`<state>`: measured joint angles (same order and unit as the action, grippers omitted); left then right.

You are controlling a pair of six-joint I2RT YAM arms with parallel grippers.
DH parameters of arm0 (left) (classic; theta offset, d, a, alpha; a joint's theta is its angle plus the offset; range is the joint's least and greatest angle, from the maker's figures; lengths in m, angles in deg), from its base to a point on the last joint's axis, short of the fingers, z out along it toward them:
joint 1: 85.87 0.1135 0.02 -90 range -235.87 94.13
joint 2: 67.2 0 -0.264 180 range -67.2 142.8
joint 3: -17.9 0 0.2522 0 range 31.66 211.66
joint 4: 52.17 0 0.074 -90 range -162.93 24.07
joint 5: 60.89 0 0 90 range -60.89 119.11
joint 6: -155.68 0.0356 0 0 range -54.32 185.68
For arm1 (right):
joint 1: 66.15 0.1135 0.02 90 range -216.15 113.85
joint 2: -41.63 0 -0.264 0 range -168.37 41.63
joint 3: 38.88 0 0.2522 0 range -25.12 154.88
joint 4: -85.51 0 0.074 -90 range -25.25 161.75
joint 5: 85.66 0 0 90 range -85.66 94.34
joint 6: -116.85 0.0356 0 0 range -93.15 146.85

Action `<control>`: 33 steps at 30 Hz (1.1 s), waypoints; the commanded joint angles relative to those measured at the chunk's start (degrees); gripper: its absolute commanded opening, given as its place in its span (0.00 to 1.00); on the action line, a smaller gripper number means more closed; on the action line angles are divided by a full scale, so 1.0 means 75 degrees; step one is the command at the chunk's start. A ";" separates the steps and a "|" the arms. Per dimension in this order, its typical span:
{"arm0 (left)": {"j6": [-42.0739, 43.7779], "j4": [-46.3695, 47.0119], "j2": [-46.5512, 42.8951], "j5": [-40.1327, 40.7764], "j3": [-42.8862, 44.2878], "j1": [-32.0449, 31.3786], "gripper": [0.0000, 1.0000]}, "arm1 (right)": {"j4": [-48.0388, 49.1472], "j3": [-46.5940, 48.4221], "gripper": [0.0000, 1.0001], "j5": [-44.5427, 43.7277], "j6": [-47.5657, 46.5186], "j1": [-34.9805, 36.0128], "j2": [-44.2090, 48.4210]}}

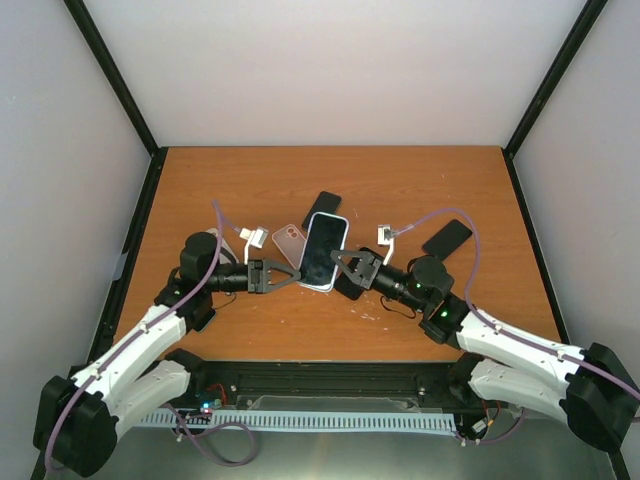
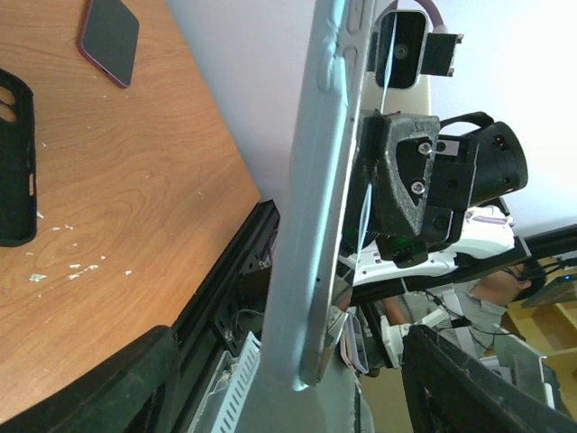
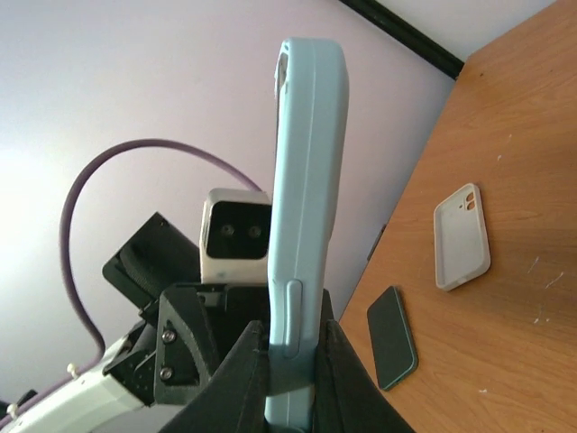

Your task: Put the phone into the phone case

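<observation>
A phone with a dark screen sits inside a light blue case [image 1: 322, 250] and is held roughly flat above the table's middle. My right gripper [image 1: 340, 262] is shut on its right long edge; in the right wrist view the two black fingers [image 3: 248, 361] clamp the case [image 3: 306, 162] at its side button. My left gripper [image 1: 297, 275] is at the opposite long edge. In the left wrist view its jaws stand wide apart [image 2: 288, 361], with the case's edge [image 2: 315, 207] between them and not touching either.
On the table lie a whitish empty case [image 1: 288, 238], a black phone [image 1: 322, 205] behind it, another dark phone [image 1: 447, 237] at the right and a black case [image 2: 13, 171] below the held phone. The table's front edge and black rail [image 2: 234, 271] are close.
</observation>
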<state>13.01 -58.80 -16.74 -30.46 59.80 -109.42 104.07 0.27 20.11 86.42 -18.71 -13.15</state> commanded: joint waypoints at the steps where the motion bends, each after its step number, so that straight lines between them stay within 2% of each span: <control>1: -0.0270 0.0674 0.0038 -0.0251 0.0026 -0.0052 0.65 | 0.0601 0.0433 0.03 -0.0463 0.0164 0.0014 -0.0083; 5: -0.0115 0.0652 0.0254 -0.0237 0.0197 -0.0071 0.45 | 0.0678 0.0500 0.03 -0.0340 0.0245 0.0014 -0.0307; 9: 0.0580 -0.0226 0.0417 0.0301 0.0676 -0.0071 0.04 | 0.0649 0.0455 0.03 -0.0298 0.0313 0.0014 -0.0490; 11: 0.1023 -0.1009 0.0498 0.0780 0.1066 -0.0081 0.00 | 0.0500 0.0475 0.03 -0.0277 0.0257 0.0011 -0.0549; 17: 0.1694 -0.2407 0.0747 0.1689 0.1566 -0.0082 0.00 | 0.0089 0.0614 0.03 0.0135 0.0102 0.0014 -0.1044; 21: 0.1741 -0.2510 0.0741 0.1744 0.1615 -0.0083 0.00 | 0.0015 0.0536 0.03 0.0086 -0.0060 0.0014 -0.1219; 22: 0.1663 -0.2446 0.0725 0.1679 0.1600 -0.0083 0.04 | 0.0008 0.0537 0.03 0.0084 -0.0109 0.0014 -0.1232; 29: 0.1223 -0.1473 0.0481 0.1603 0.1214 -0.0083 0.49 | 0.0405 0.0373 0.03 0.0485 -0.0055 0.0014 -0.1231; 31: 0.1291 -0.1365 0.0632 0.1549 0.1166 -0.0083 0.54 | 0.0468 0.0354 0.03 0.0616 -0.0005 0.0014 -0.1248; 33: 0.1352 -0.1271 0.0806 0.1478 0.1132 -0.0082 0.52 | 0.0580 0.0304 0.03 0.0772 0.0070 0.0014 -0.1283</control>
<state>22.54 -72.44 -12.15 -19.29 68.46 -109.82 103.59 2.67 22.60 87.08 -18.84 -22.94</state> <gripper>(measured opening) 0.536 0.094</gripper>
